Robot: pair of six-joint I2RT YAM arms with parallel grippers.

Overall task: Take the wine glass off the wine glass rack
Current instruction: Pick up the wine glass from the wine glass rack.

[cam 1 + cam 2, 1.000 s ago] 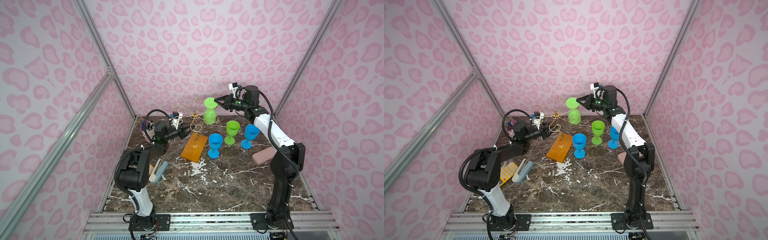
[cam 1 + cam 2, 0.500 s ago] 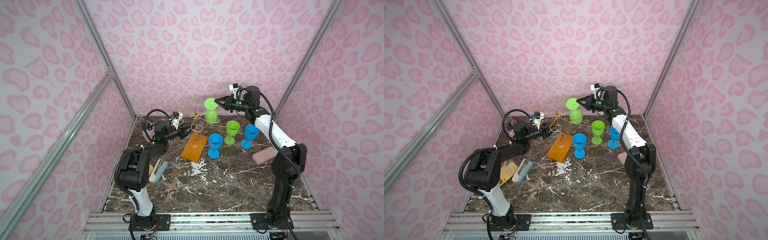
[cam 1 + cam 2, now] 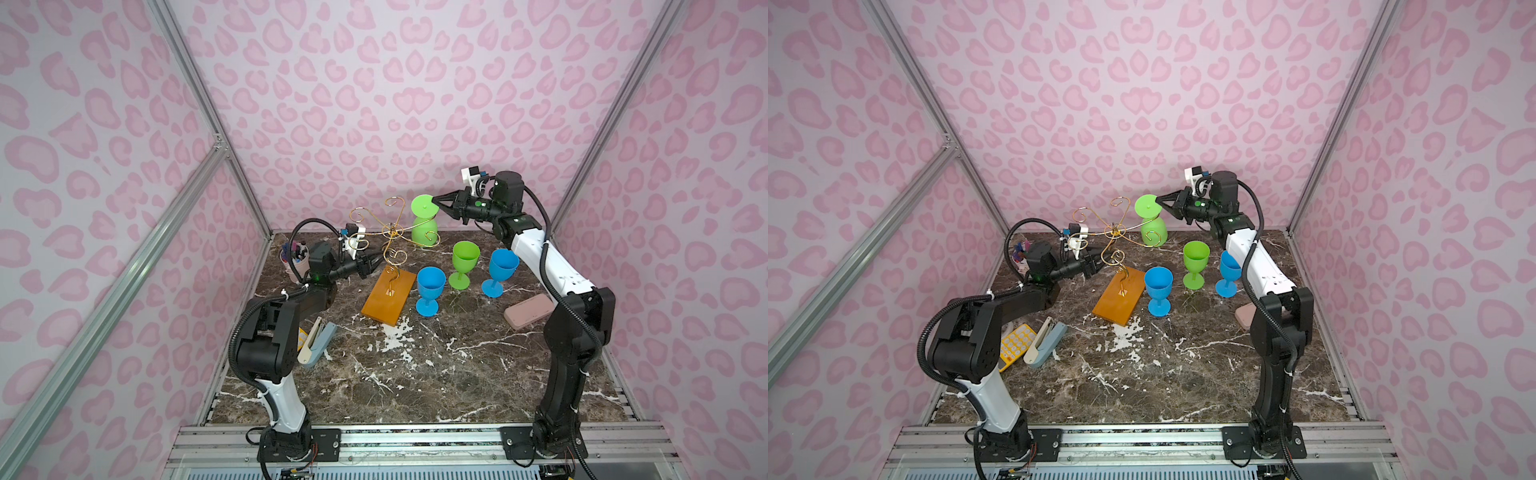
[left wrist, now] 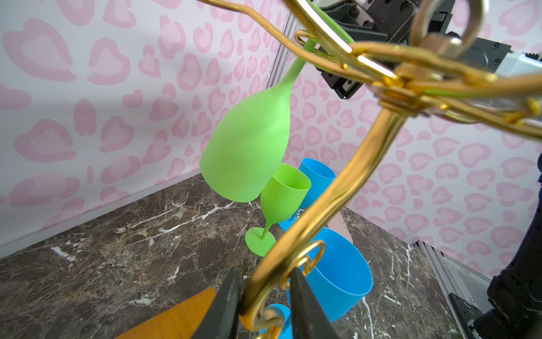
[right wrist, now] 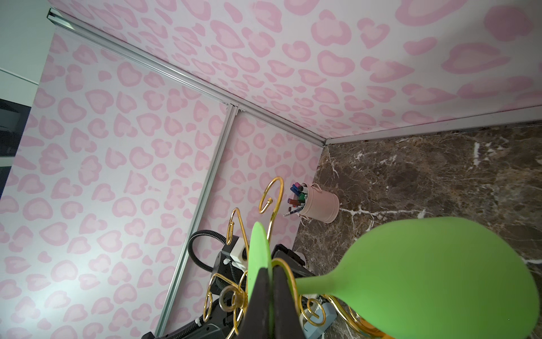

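Observation:
The wine glass (image 3: 424,230) is light green and hangs upside down from a scroll arm of the wine glass rack (image 3: 392,232), a gold wire stand on an orange-brown wooden base (image 3: 389,297). My right gripper (image 3: 436,202) reaches in from the right, shut on the rim of the glass's round foot (image 5: 258,252). In the right wrist view its black fingers (image 5: 281,290) pinch that thin disc, with the bowl (image 5: 440,278) beside them. My left gripper (image 4: 264,293) is shut on the rack's wavy stem (image 4: 337,193), low down above the base. Both top views show this grip (image 3: 1100,263).
Three upright glasses stand right of the base: blue (image 3: 430,289), green (image 3: 464,264), blue (image 3: 500,270). A pink case (image 3: 528,316) lies by the right arm. At the left are a pen cup (image 3: 296,266), a stapler (image 3: 318,343) and a yellow calculator (image 3: 1015,345).
My left gripper's jaws have narrowed onto the rack's stem. The right gripper has closed fully on the glass's foot. Arms, rack and glass have hardly shifted.

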